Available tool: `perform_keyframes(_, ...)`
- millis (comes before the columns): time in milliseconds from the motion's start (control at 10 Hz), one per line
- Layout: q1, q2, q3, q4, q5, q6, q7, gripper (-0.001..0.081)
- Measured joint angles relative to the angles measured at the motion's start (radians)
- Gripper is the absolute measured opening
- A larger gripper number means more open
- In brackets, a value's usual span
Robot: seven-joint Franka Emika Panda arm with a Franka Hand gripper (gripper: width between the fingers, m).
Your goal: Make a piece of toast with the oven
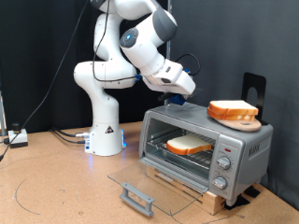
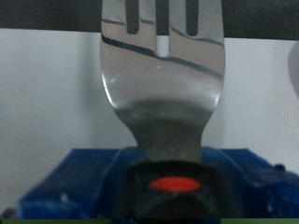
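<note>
Glass oven door (image 1: 140, 185) lies open at lower centre; toast (image 1: 190, 144) on the rack; end effector (image 1: 177, 97) above oven (image 1: 207, 145), clamped on fork (image 2: 161, 70).

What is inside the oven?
A piece of toast lies on the rack inside the oven, whose door hangs open. The slice's underside and the oven's back are hidden.

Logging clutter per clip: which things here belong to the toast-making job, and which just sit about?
Job: oven, door open; toast on its rack; gripper above the oven, shut on a fork.

Idle: two stacked slices on wooden plate atop the oven.
</note>
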Motion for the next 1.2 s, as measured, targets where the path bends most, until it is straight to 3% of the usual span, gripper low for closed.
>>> perform_keyframes(200,0.000,0.001,0.005,0.000,0.032,0.002,-0.001,0.0457)
perform_keyframes(300,0.000,0.001,0.005,0.001,0.043,0.002,-0.001,0.0552)
perform_keyframes(400,0.000,0.001,0.005,0.004,0.048,0.001,-0.001,0.0552)
perform_keyframes(500,0.000,0.000,0.004,0.008,0.052,-0.003,-0.001,0.0740)
perform_keyframes(600,0.000,-0.002,-0.002,0.013,0.059,-0.018,-0.003,0.0792)
perform_keyframes(1000,0.002,-0.071,-0.104,0.040,0.077,-0.134,-0.031,0.0808)
perform_keyframes(1200,-0.006,-0.068,-0.106,0.033,0.076,-0.121,-0.041,0.0808)
